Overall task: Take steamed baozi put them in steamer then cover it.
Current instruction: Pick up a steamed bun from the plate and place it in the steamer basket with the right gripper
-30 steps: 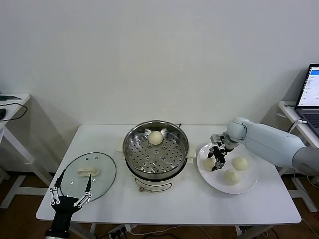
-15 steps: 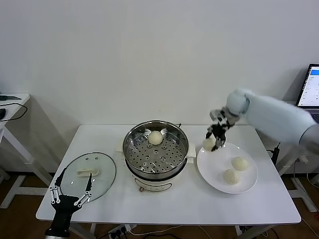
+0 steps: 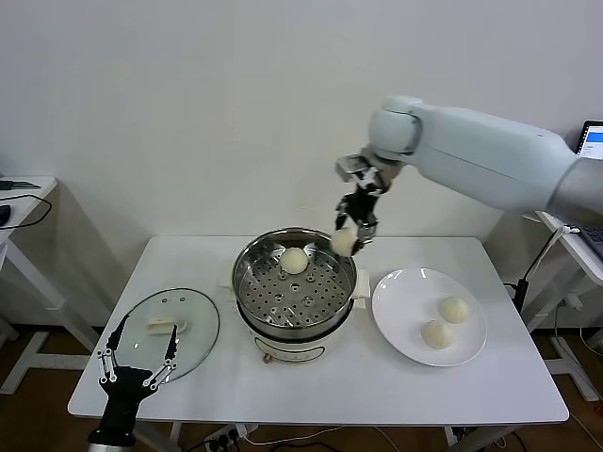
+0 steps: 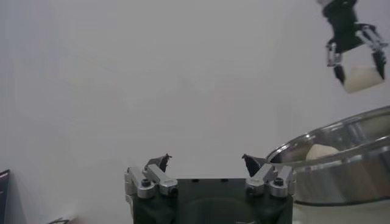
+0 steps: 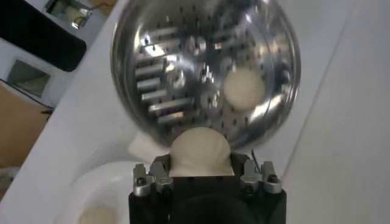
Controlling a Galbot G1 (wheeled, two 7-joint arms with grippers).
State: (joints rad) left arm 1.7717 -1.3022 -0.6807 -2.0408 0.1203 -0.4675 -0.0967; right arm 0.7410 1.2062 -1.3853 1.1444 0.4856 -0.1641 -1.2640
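Head view, near edge: left gripper (image 3: 134, 363) parked high at the near-left corner, fingers spread wide, holding nothing.
Cover (image 3: 170, 331): flat on the worktop (image 3: 311, 386) just beyond the left gripper, left of the steamer, handle up.
Plate (image 3: 405, 301): right of the steamer, carrying two baozi (image 3: 444, 321) on its right half; left half bare.
Steamer (image 3: 295, 284): centre of the worktop, uncovered; one bun (image 3: 295, 261) sits at the far side of the perforated tray, the near part unfilled.
Right gripper (image 3: 352, 232): high above the steamer's far-right rim, fingers clamped on a held baozi (image 3: 344, 241) that hangs below them.
Deciding relation: the held bun is over the rim's right edge, not yet over the tray; free tray space lies down, to the left and nearer. The right wrist view puts the pot just ahead of the bun.
Nearer arm: right, by a wide margin.
Judged need: shift left over the holes, lower, clear the resting bun.
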